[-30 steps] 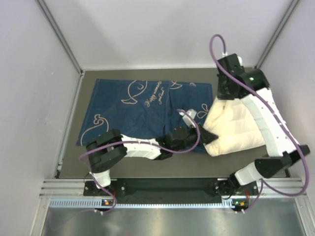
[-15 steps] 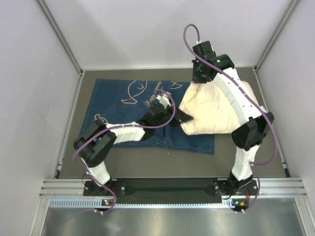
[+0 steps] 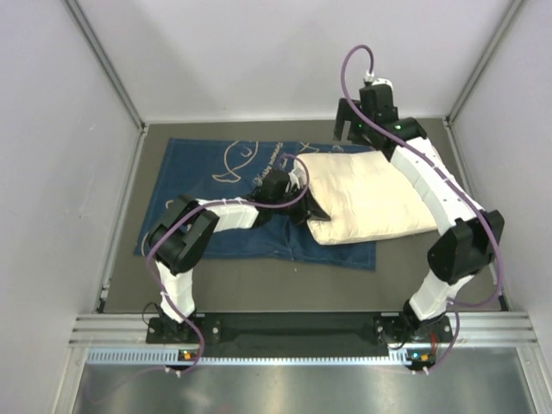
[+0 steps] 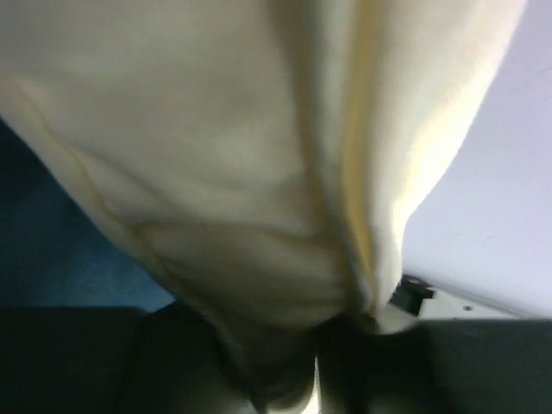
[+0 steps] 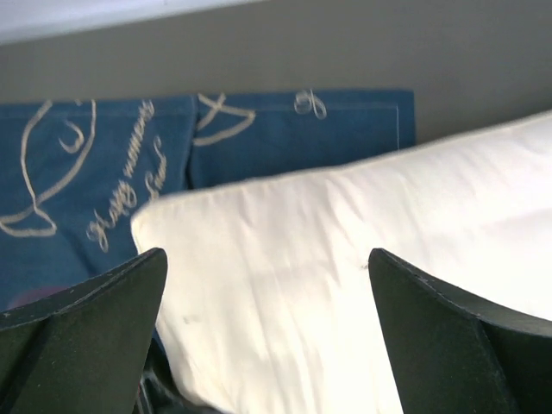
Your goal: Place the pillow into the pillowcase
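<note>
One pillow [image 3: 371, 198] lies atop pillowcase [image 3: 194, 177], outside it.

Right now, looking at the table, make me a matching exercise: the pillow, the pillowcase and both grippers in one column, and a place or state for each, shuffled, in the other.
Column one
1. pillow
2. pillowcase
3. right gripper
4. left gripper

Column two
A. dark blue, spread flat on the table
B. open, over the pillow's far side
C. cream-white, lying partly on the blue cloth
D. at the pillow's left end, cloth bunched between its fingers

Pairs: 1-C, 2-A, 3-B, 4-D
</note>
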You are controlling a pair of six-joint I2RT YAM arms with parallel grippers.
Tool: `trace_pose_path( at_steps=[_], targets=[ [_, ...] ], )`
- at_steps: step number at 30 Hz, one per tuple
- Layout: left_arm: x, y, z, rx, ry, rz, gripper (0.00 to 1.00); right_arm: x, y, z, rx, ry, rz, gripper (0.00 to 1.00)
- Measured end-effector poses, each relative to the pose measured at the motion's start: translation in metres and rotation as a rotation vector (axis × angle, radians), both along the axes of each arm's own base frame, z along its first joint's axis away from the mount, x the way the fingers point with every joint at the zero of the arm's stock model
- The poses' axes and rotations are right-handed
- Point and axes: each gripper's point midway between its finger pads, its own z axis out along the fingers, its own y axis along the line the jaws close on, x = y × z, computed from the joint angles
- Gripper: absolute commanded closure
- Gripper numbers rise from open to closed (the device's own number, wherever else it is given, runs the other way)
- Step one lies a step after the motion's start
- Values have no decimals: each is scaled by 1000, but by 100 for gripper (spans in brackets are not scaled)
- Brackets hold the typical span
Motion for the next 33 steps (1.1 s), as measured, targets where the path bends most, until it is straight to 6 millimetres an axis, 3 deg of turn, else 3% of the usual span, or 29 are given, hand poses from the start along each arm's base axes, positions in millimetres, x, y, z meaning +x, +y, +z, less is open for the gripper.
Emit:
trace_pose_path(
  at_steps=[1, 5, 8, 10, 13, 16, 20, 22, 25, 28, 33],
  targets=[
    [-1, 2, -5, 18, 4, -7, 45, -10, -4, -4, 2, 13, 7, 0],
    [-6, 12, -22, 100, 17, -22, 38, -51, -14, -24, 2, 62, 50, 0],
    [-5, 21, -24, 168, 6, -18, 25, -73, -15, -36, 10, 91, 92, 0],
    [-2, 28, -14, 197, -19, -6, 1, -85, -13, -44, 18, 111, 129, 0],
    [4, 44, 19, 212, -84, 40, 1, -99, -7, -56, 17, 137, 184, 0],
    [14, 71, 69, 212, -197, 130, 1, -114, 5, -67, 2, 159, 243, 0],
    [22, 127, 133, 251, -396, 356, 1, -130, 30, -77, -34, 178, 323, 0],
    [19, 159, 154, 281, -459, 494, 1, -136, 42, -81, -66, 176, 351, 0],
    [13, 206, 160, 344, -496, 663, 1, -141, 58, -91, -122, 186, 371, 0],
    [9, 245, 150, 419, -490, 757, 2, -140, 74, -107, -201, 203, 375, 0],
    [20, 280, 121, 542, -412, 789, 3, -124, 98, -131, -331, 219, 352, 5]
  ],
)
